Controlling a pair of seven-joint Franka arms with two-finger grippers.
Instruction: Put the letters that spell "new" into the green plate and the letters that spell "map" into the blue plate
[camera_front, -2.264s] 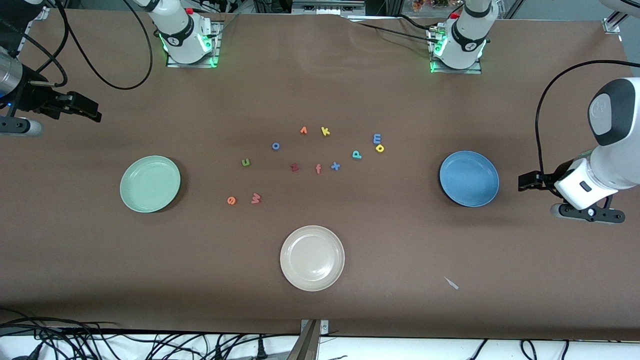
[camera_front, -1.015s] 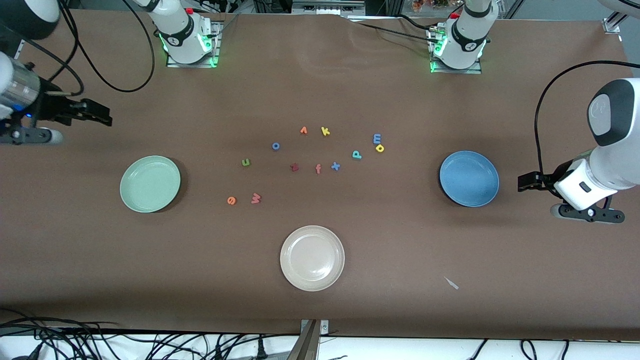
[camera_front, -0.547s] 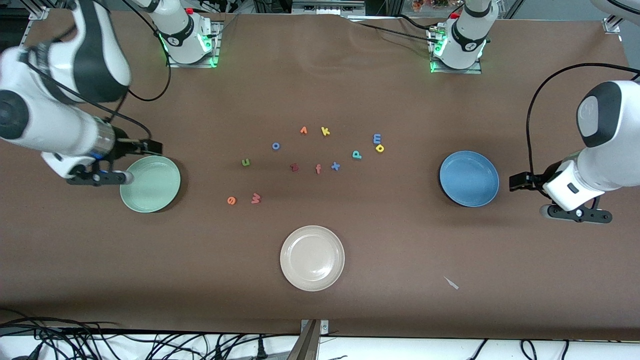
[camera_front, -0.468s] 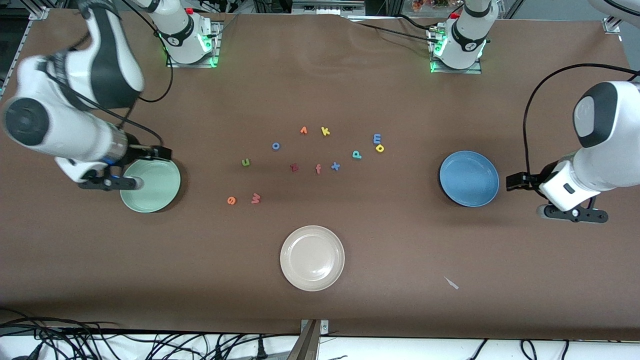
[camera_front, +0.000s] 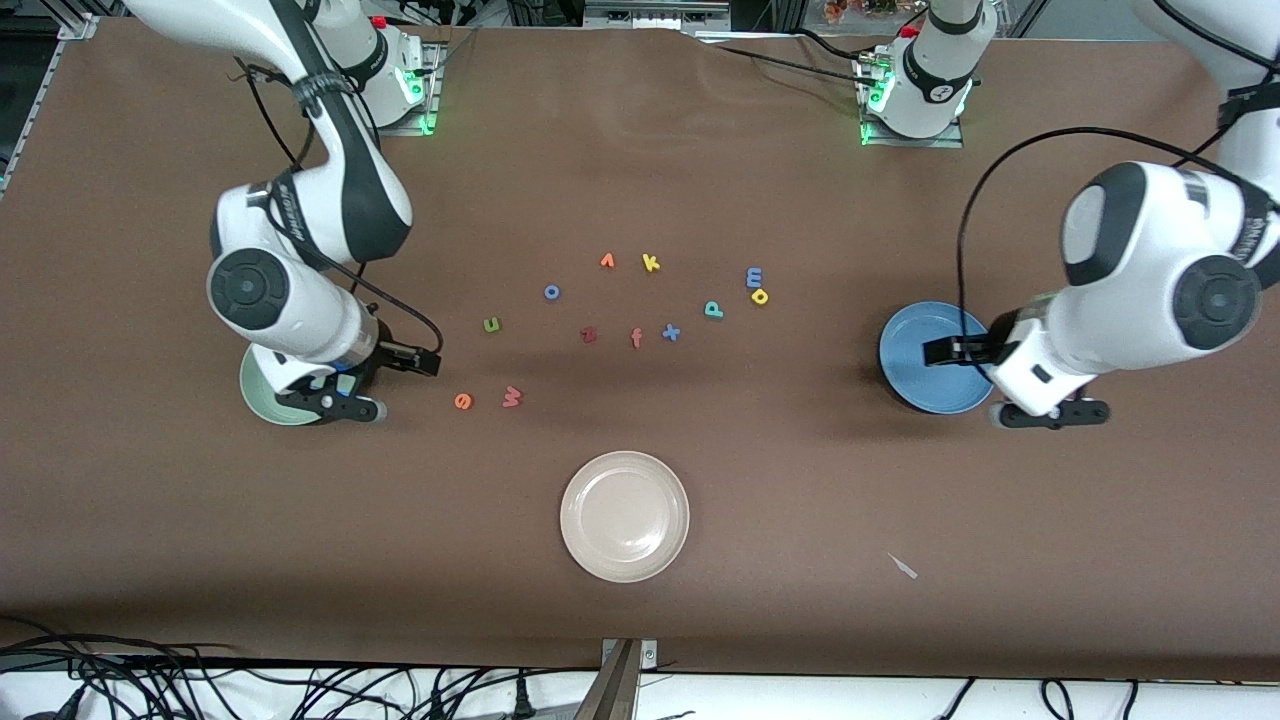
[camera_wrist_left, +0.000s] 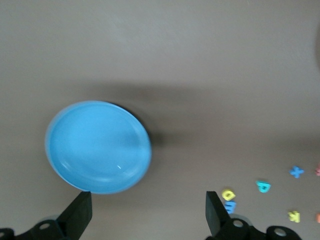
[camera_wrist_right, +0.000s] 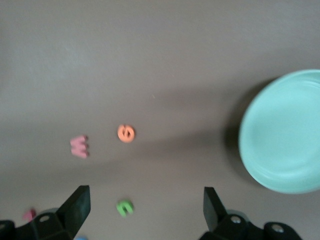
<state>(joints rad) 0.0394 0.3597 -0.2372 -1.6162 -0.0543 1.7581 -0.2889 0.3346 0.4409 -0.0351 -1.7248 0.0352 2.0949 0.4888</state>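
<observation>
Letters "e" (camera_front: 463, 401) and "w" (camera_front: 512, 397) read clearly beside the green plate (camera_front: 262, 405), which is half hidden under the spread right gripper (camera_front: 425, 360); left gripper (camera_front: 938, 351) spread over the blue plate (camera_front: 915, 385).

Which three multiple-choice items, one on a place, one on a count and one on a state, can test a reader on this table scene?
1. Where is the right gripper?
A. over the cream plate
B. beside the green plate, toward the orange "e"
C. over the blue plate

2. How many plates are on the table?
A. two
B. three
C. four

3. What state is the left gripper in?
A. open and empty
B. shut on the teal "p"
C. shut on the blue plate's rim

Answers:
1 B: its tip hangs between the green plate and the "e".
2 B: green, cream plate and blue plate.
3 A: the left wrist view shows its fingers apart with nothing between them.
</observation>
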